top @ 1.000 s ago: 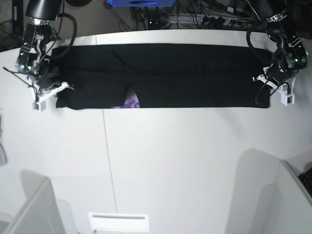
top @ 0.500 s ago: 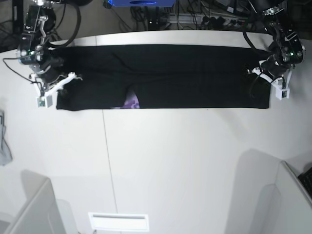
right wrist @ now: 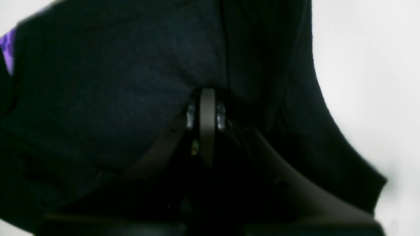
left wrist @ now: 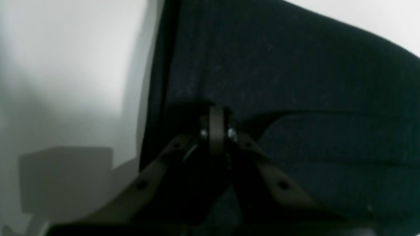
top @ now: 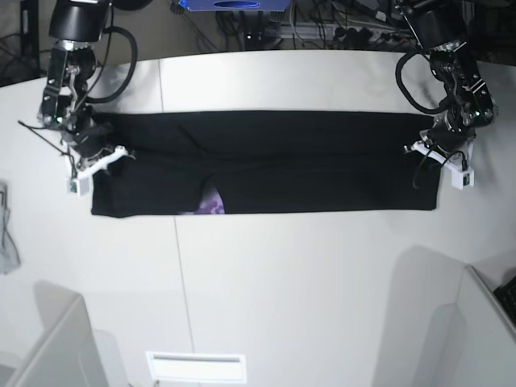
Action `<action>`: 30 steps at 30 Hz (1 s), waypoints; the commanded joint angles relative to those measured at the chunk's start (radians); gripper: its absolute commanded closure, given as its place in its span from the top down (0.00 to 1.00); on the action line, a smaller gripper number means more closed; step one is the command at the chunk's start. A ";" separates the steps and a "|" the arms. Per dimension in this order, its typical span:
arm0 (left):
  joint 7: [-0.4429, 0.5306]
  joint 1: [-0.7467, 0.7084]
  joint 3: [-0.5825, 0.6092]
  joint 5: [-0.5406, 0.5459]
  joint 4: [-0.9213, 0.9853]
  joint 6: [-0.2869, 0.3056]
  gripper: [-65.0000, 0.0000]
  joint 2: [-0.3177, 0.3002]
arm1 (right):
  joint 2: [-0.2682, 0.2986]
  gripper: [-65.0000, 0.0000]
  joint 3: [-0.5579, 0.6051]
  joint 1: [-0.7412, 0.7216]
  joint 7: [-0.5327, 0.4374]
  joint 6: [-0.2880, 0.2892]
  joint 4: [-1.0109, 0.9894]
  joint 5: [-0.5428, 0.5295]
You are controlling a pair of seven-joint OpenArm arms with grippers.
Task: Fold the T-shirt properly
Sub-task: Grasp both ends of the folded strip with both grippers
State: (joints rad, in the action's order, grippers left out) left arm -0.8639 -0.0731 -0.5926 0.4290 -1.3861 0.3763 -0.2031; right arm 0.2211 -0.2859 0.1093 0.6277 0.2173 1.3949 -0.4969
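Fingers (left wrist: 216, 121) of the left arm are clenched on one end of the T-shirt (top: 282, 161); the right fingers (right wrist: 207, 108) pinch the other end. The T-shirt lies as a long black band across the white surface (top: 306, 274), a purple patch (top: 211, 205) at its near edge.

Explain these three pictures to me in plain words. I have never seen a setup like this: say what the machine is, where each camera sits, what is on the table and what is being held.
This is a robot with two arms working at a white table. One picture is taken from above and shows the whole scene. The other two come from small cameras mounted on each arm's wrist, looking down past its tool, so they are dark and very close.

On the table lies a black T-shirt, folded into a long band, with a bit of purple print peeking out at its near edge.

Each arm grips one end of the band. The left tool, on the right in the overhead picture, is shut on the cloth, as its wrist picture shows. The right tool, on the other end, is shut on it too.

A grey cloth scrap sits at the table's far left edge.
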 commanded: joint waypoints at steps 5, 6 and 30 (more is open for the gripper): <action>-0.058 0.132 0.000 -0.144 0.067 -0.032 0.00 -0.006 | 0.030 0.00 0.000 -0.115 0.044 -0.028 -0.093 0.036; -0.058 0.166 0.000 -0.163 0.086 -0.032 0.00 -0.006 | 0.031 0.00 0.001 -0.139 0.044 -0.028 -0.116 0.036; -0.212 0.016 -0.186 0.061 -0.356 -0.027 0.00 -0.029 | -0.019 0.00 0.000 0.020 0.168 -0.022 0.493 0.031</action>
State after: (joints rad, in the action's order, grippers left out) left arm -1.0988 -0.0704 -0.7750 0.4782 -1.7279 0.3439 -0.2173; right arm 0.1894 -0.2810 0.1375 0.8131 0.1951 1.8729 -0.4698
